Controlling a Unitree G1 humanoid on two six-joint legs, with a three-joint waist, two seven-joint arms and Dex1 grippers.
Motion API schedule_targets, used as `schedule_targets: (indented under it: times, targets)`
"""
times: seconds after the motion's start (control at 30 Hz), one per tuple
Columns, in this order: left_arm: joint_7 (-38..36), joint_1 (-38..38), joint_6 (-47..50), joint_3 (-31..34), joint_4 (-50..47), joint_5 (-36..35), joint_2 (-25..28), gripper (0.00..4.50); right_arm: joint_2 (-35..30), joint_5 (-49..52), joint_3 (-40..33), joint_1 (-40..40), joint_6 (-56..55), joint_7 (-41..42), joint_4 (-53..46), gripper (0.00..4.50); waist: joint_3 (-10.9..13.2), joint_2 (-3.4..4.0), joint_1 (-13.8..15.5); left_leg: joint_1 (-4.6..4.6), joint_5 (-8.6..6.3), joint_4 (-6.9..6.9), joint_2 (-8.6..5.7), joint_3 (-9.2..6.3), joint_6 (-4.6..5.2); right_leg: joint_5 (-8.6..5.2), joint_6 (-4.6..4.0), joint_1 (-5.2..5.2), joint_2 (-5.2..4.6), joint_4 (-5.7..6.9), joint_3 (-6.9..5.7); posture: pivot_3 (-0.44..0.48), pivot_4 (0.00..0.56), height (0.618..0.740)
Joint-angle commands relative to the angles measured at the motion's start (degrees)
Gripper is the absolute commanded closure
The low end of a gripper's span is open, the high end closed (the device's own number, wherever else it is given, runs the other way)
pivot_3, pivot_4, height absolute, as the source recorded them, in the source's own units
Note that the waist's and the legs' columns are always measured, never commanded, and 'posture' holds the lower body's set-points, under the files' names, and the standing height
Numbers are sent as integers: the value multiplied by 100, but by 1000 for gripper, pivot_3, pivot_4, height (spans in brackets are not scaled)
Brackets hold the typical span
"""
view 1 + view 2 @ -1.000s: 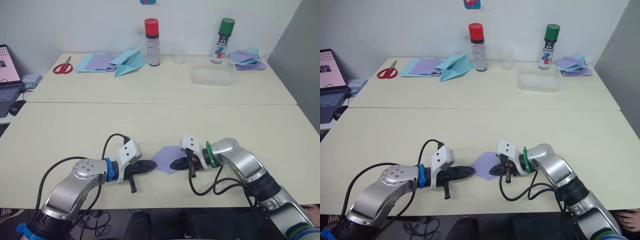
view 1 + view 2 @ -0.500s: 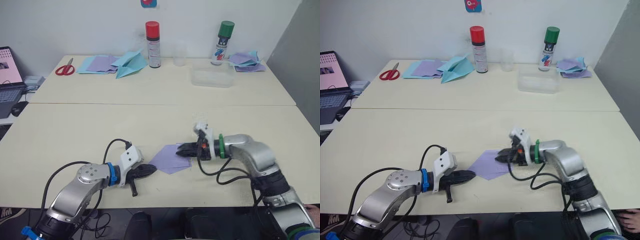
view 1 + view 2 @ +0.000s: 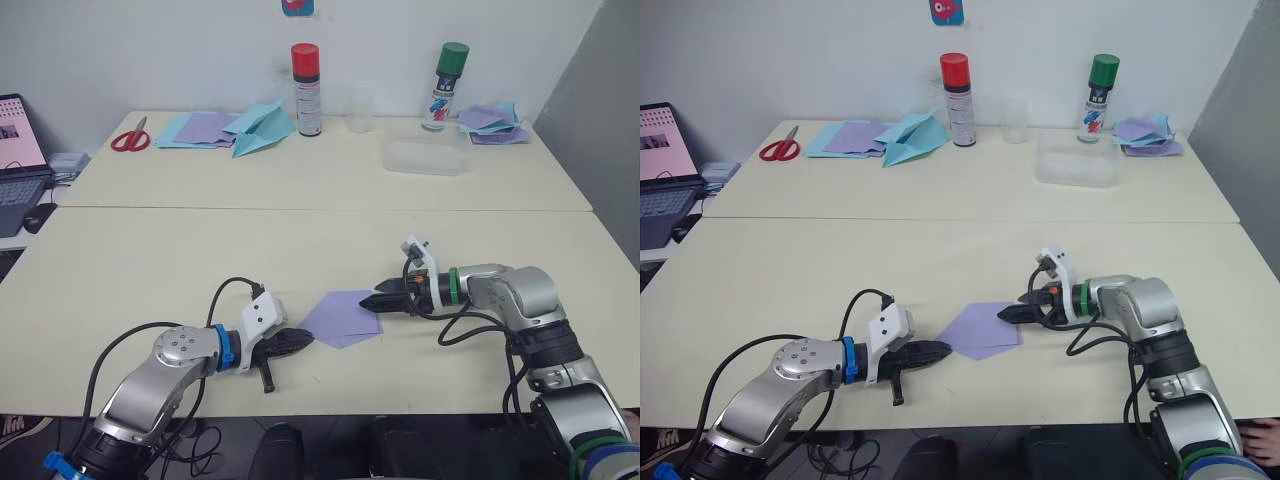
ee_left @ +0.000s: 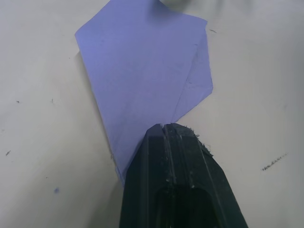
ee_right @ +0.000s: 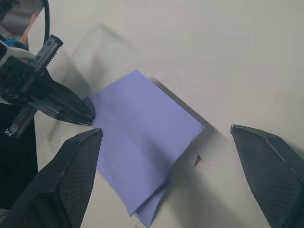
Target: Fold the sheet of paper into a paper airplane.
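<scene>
Lavender sheet of paper lying flat on the near worktop, between the two arms, already folded once into a pointed, house-like outline with one doubled layer showing along an edge in the left wrist view. No paper airplane yet; several folds left, by the look of it.

Left pincer pressed together, tip resting on the sheet's near-left corner and seemingly pinning it to the worktop; cannot tell whether the corner sits between the fingers or merely under them. Right pincer spread wide in its own wrist view, fingers framing the sheet from the far-right side, the nearer one's tip reaching over the edge.

For a clean next fold:
- Keep the left tip down as an anchor so the sheet cannot slide or spin.
- Bring the right pincer low, slip one finger under the free right-hand edge, close lightly on the single or doubled layer.
- Carry that edge over toward the centre crease, matching corners before pressing.
- Run the closed tip along the new fold to set it.

Risks, as judged: thin paper buckling under too firm a pinch, grabbing both layers where one is wanted, dragging the sheet out from under the anchor.

Further back: teal paper plane, scissors, two spray cans.
</scene>
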Motion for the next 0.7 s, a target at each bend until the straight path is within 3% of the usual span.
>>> schedule_targets:
  times: [0.03,0.2,0.3,0.63,0.7]
  targets:
    - [-24,81,104,-190,112,138,28,4500,76,218,212,-58,79,215,-6,7,0,0,0,0,0,0,0,0,0,0,0,0,0,0,0,0,150,740]
    - [-52,111,86,-208,98,168,33,4500,373,219,177,-116,-188,191,331,7,-3,1,-2,1,0,-1,0,0,0,0,0,0,1,-1,-1,0,150,740]
    - [-65,143,78,-213,76,183,49,4500,413,152,207,-100,-336,170,446,574,-4,1,-3,1,0,-1,1,0,0,0,0,0,1,-1,-1,0,150,740]
    - [-176,189,-22,-262,80,239,173,4500,263,27,439,40,-1016,351,170,4347,-4,2,-2,-2,0,-10,1,1,0,-1,-1,-3,1,-9,0,0,150,740]
    - [-208,192,-31,-273,86,231,203,4500,223,-47,499,147,-1389,420,-59,4481,-4,2,-2,-1,0,-11,1,0,0,-1,-1,-3,1,-9,-1,0,150,740]
